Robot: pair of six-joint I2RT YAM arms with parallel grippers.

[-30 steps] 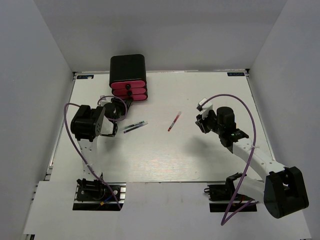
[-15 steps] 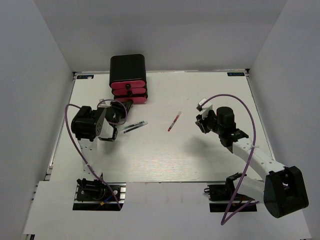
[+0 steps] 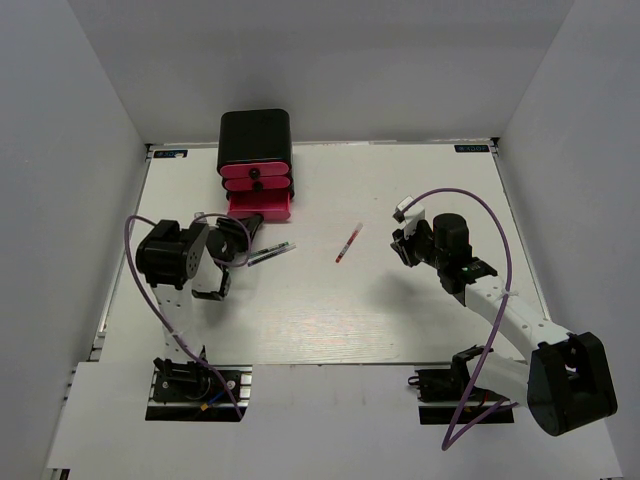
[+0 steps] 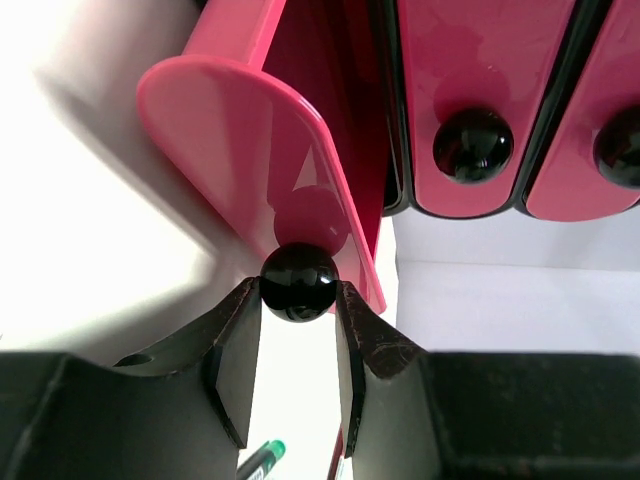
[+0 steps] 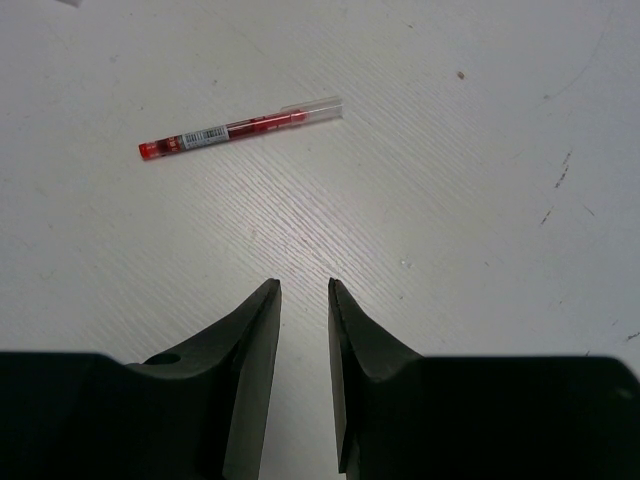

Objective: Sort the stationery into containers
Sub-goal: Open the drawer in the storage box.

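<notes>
The black cabinet [image 3: 256, 135] with pink-red drawers stands at the back left. Its bottom drawer [image 3: 262, 207] sticks out toward me. My left gripper [image 3: 252, 222] is shut on that drawer's black knob [image 4: 298, 282], one finger on each side. The two upper drawers [image 4: 470, 60] are closed. A thin dark pen [image 3: 270, 252] lies just right of the left gripper, and its green end [image 4: 262, 458] shows under the fingers. The red-white pen [image 3: 348, 242] lies mid-table. My right gripper [image 3: 402, 238] hovers right of it, slightly open and empty, with that pen [image 5: 240, 129] ahead of its fingertips [image 5: 268, 290].
White walls enclose the table [image 3: 330, 320] at the back and on both sides. A purple cable [image 3: 470, 200] loops over the right arm, and another loops around the left arm.
My left gripper has drawn back toward the near edge with the knob in it, and the bottom drawer has slid out of the cabinet. The right arm has not moved.
</notes>
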